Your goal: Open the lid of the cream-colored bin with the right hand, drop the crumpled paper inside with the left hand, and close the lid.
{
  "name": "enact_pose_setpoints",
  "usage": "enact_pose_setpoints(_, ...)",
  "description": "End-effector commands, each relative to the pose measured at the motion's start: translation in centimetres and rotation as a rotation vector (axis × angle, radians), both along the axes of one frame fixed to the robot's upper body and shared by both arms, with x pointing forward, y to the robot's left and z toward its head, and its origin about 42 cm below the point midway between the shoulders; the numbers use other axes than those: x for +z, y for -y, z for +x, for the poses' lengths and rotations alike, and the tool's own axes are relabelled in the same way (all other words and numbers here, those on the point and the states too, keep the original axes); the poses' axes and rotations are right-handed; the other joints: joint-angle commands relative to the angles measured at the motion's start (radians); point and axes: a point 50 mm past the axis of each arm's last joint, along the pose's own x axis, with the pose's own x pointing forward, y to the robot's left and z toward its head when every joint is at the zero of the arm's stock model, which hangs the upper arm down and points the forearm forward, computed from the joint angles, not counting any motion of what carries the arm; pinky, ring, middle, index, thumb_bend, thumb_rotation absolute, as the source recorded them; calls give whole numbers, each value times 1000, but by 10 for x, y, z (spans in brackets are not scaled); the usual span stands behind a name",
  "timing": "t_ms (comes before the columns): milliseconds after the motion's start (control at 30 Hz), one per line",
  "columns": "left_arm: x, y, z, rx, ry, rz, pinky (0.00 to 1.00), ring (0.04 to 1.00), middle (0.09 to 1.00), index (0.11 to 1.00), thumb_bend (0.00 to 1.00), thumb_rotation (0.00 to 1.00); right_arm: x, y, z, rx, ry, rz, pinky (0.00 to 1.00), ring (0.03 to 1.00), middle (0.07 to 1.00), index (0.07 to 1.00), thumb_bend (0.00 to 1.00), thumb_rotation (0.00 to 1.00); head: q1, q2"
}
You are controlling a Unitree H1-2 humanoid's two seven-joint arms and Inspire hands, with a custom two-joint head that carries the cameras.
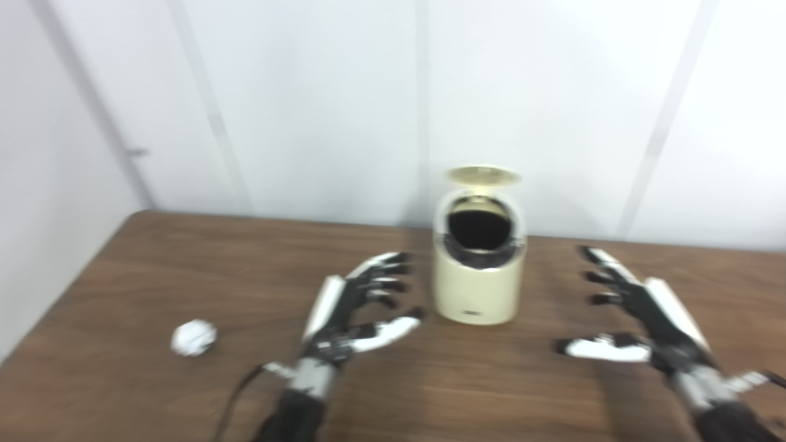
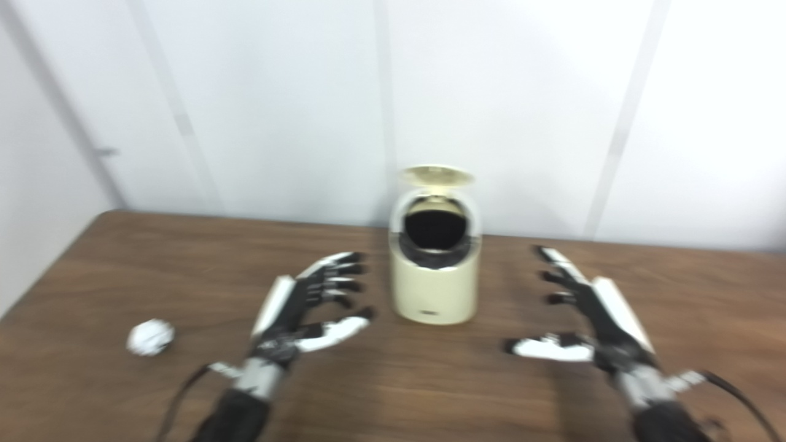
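Observation:
The cream-colored bin (image 1: 478,288) stands near the table's back edge, its round lid (image 1: 482,175) tipped up and the dark inside showing. A crumpled white paper ball (image 1: 193,337) lies on the table at the front left. My left hand (image 1: 359,307) hovers open just left of the bin, palm turned toward it, holding nothing. On the other side, my right hand (image 1: 632,319) is open too, a hand's width from the bin, fingers spread and empty. Both views are blurred.
The brown wooden table (image 1: 184,258) ends at a left edge near the paper ball. White wall panels (image 1: 307,92) rise right behind the bin.

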Motion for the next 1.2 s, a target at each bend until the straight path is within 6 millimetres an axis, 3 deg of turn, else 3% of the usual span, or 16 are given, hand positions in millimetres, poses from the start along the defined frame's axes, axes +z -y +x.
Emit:
enact_pose_setpoints(0,14,6,5,0,78,-2,562,707,787,822,618,160,19,6,1,4,66,-7,795,885,957,958,862,166,23,-4)
enact_pose_setpoints(133,17,6,3,22,96,46,523,649,724,807,630,167,23,6,0,-6,80,-48,790,887,960,961,854,167,75,-17)
enact_pose_setpoints(200,20,2,-1,30,102,70,502,612,685,796,638,177,24,6,0,-6,99,-74,741,862,940,951,857,191,90,-20)
enact_pose_setpoints(367,32,-11,-12,43,86,123,481,619,714,798,663,142,27,4,0,-2,106,-91,700,850,925,946,846,234,113,-23)
enact_pose_setpoints(633,77,-57,-30,101,88,487,502,650,740,758,720,80,30,2,-1,4,100,-88,694,849,928,949,836,221,103,-14)
enact_pose_setpoints(733,97,-79,-35,107,82,650,513,637,703,724,761,17,34,3,-1,8,101,-95,717,867,937,951,834,256,109,-14)
enact_pose_setpoints(867,117,-104,-40,137,40,803,520,656,723,717,795,0,35,6,2,22,104,-63,756,890,947,946,838,254,110,-13)
enact_pose_setpoints(1033,128,-133,-44,209,-20,909,544,678,735,726,838,0,36,4,3,16,104,-62,771,902,952,945,840,240,106,-9)
enact_pose_setpoints(1167,124,-158,-47,280,-62,930,581,696,740,740,834,0,37,2,3,10,112,-89,730,880,942,941,844,259,109,-5)
